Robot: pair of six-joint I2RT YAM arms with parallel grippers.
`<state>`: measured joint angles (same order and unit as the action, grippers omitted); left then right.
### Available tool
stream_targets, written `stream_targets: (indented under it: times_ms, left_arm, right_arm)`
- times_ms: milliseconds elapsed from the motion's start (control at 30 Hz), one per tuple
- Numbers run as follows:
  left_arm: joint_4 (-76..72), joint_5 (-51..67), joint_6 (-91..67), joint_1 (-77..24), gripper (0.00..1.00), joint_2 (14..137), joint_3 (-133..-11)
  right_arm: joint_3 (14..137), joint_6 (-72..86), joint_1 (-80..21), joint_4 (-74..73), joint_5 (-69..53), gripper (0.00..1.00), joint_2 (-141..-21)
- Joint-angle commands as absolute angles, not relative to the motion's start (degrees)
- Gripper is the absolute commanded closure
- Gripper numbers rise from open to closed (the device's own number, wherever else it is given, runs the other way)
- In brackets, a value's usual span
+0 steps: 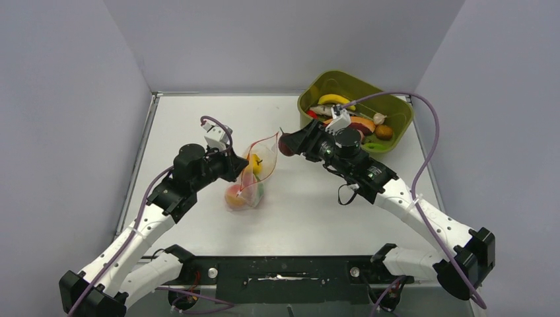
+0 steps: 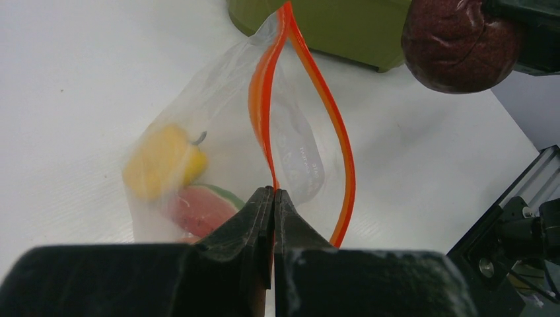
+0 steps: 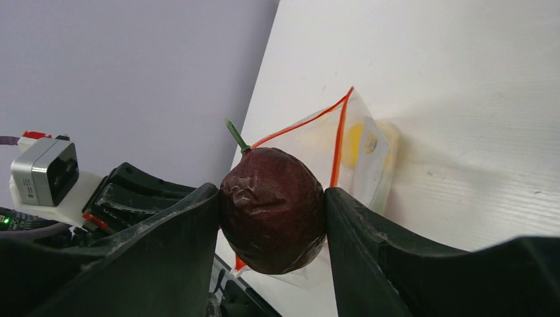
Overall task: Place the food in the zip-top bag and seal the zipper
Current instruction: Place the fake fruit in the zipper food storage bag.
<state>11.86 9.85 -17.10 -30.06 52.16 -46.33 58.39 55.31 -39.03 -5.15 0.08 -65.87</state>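
The clear zip-top bag [image 1: 249,177] lies mid-table with its red-orange zipper [image 2: 343,152] gaping wide. A yellow pepper [image 2: 162,162], a watermelon slice [image 2: 198,210] and a peach [image 1: 234,195] sit inside. My left gripper [image 2: 273,191] is shut on one side of the zipper strip, holding the mouth up. My right gripper [image 3: 272,205] is shut on a dark purple piece of food [image 3: 273,208] with a green stem, hovering just right of the bag's mouth [image 1: 286,144].
An olive-green tub [image 1: 396,105] at the back right holds a banana [image 1: 333,100] and several other toy foods. Grey walls close in the table on the left, back and right.
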Motion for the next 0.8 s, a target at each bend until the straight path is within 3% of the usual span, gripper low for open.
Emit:
stream_targets:
  times_ms: [0,600,767]
  left_arm:
    - [6.9,11.2,-19.2,-30.4,1.00,50.8,-46.4]
    - [3.8,13.3,-21.8,-30.4,1.00,49.8,-44.1]
    - [3.4,13.5,-22.0,-30.4,1.00,49.5,-43.3]
  right_arm:
    - [57.9,60.2,-42.3,2.8,3.0,0.66,-67.3]
    - [59.7,60.6,-46.5,1.6,6.1,0.58,-77.4]
    - [60.5,60.1,-47.0,0.8,5.8,0.48,-79.0]
